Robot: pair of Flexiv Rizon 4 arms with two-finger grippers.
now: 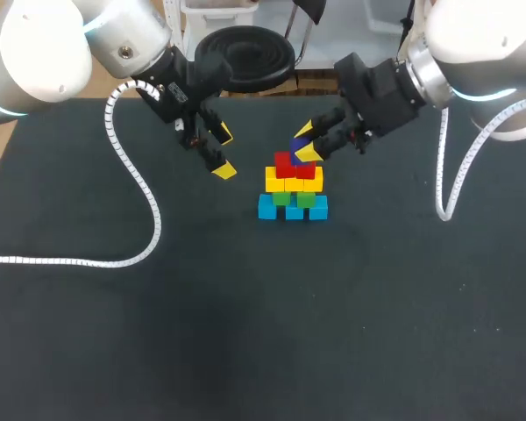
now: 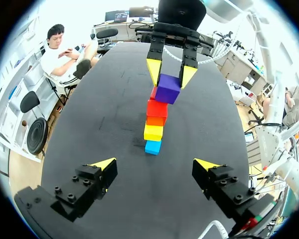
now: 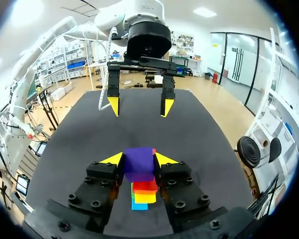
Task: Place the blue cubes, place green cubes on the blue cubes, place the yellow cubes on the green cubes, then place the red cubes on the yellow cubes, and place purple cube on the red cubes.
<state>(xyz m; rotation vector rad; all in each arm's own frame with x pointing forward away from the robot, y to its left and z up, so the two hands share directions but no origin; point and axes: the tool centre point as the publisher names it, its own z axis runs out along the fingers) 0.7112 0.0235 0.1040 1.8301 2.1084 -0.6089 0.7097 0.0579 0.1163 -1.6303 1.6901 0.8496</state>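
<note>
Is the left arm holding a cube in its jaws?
No, the left arm's jaws stand open and empty, while the purple cube sits between the right arm's jaws.

White shell on the left arm (image 1: 35,44): fat, rounded and glossy, with a thin pale-blue band at one joint. It ends in a brushed silver wrist collar (image 1: 127,39) marked by a small dark hole. The right arm (image 1: 482,35) is the same make, with white shell, silver collar and pale-blue band.

Both arms trail white coiled cord. The left cable (image 1: 145,206) is long, the right cable (image 1: 451,171) shorter.

The left gripper (image 1: 223,153) and right gripper (image 1: 305,142) have matte black, boxy bodies. Their fingers (image 2: 84,186) are chunky, angular black blocks. Round socket-head screws (image 3: 95,204) stud the upper faces. Each finger is capped by a bright yellow wedge tip (image 3: 113,159).
</note>
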